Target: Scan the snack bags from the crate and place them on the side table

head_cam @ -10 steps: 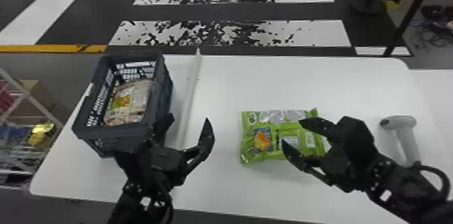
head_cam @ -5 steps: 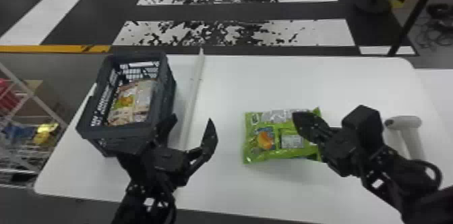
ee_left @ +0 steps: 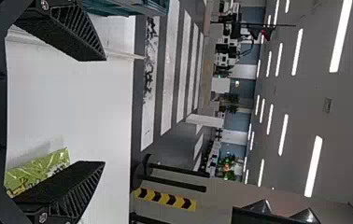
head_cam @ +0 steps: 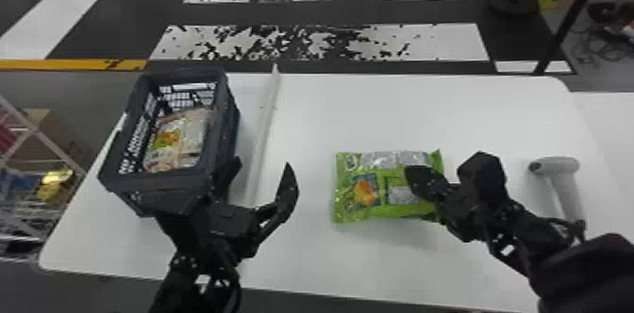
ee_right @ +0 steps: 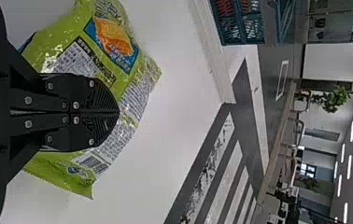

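Count: one crate [head_cam: 155, 181] at left of frame, holding snack bags [head_cam: 177, 140], number unclear from overlap; one green snack bag [head_cam: 365, 194], lying on the white table [head_cam: 306, 114] right of centre; one pale handheld scanner [head_cam: 556, 166] at far right.

Two grippers. Your left gripper [head_cam: 262, 163], lower left of centre, has its fingers spread wide, empty, pointing up the frame beside the crate's near corner. Your right gripper [head_cam: 410, 171] comes in slanting from lower right, over the green bag's right end; fingers pressed together, nothing seen between them. Contact with the bag: cannot tell.
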Robot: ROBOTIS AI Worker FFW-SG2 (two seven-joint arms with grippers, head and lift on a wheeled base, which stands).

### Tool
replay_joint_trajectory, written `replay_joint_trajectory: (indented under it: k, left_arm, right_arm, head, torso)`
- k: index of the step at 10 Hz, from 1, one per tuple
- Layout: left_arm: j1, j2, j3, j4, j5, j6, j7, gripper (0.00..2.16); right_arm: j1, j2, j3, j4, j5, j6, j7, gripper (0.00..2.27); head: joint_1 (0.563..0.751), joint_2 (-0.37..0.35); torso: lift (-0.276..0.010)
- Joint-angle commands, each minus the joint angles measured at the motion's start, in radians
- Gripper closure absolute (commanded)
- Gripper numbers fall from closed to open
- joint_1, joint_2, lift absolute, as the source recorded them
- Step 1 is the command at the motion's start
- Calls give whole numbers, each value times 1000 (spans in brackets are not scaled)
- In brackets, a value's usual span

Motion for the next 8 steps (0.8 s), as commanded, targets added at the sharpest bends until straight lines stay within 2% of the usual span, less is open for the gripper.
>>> replay_joint_trajectory:
  k: [1,5,7,8]
  left_arm:
    - [0,-2,0,4,0,0,0,83]
    - [0,0,-3,4,0,0,-1,83]
    - [0,0,-5,6,0,0,-1,83]
    - [0,1,-6,4,-2,0,-1,83]
  right_arm:
    - [-14,2,13,80,7,-50,2,2263]
    - [-14,22,29,191,14,-151,-1,2263]
    - [9,22,14,143,1,-173,-6,2263]
    - [45,22,-12,57,-11,-173,-4,2263]
  head:
    - [695,84]
    - [695,90]
    - [695,97]
    - [695,98]
  torso:
    - [-81]
    - [-81]
    - [-81]
    - [-81]
